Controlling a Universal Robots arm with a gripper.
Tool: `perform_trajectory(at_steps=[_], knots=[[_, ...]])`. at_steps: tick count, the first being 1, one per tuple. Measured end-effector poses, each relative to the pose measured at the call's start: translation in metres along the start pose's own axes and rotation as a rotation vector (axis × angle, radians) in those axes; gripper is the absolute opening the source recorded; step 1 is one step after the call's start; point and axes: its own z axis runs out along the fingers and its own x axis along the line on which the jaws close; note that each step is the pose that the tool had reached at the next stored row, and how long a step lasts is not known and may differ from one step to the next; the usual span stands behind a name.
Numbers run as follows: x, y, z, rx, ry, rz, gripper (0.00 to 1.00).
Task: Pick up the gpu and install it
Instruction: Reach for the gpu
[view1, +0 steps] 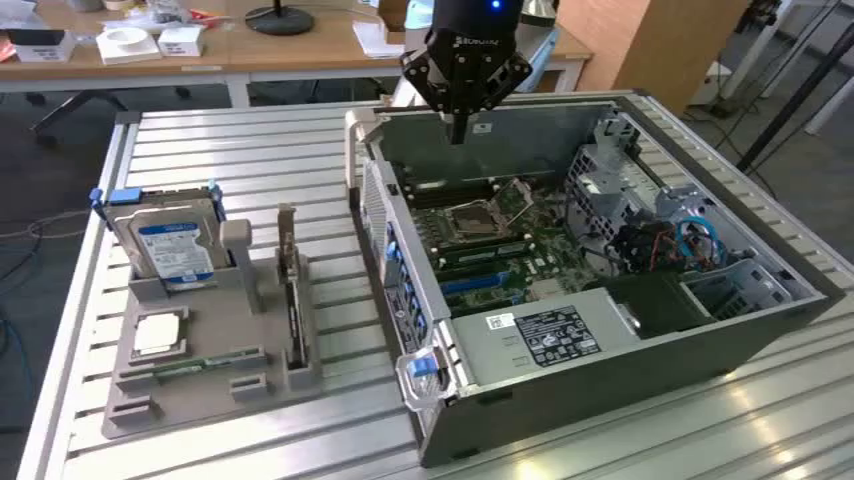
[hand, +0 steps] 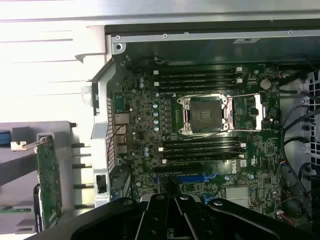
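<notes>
Hovering hand (view1: 458, 136), slatted metal table (view1: 227, 140), desks (view1: 287, 50) behind

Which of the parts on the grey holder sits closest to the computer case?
The gpu, the thin dark card standing on edge. The hard drive, processor and memory stick all sit farther toward the exterior view's left.

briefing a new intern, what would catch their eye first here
The open computer case on the exterior view's right, motherboard exposed, processor socket empty. The black hand hangs shut above its open inside; the gpu stands on edge in the grey holder at that view's left.
</notes>
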Motion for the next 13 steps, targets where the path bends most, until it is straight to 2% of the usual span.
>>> perform_trajectory(at_steps=[13], knots=[[0.0047,-0.0004,0.0004,0.0,0.0,0.0,0.1]])
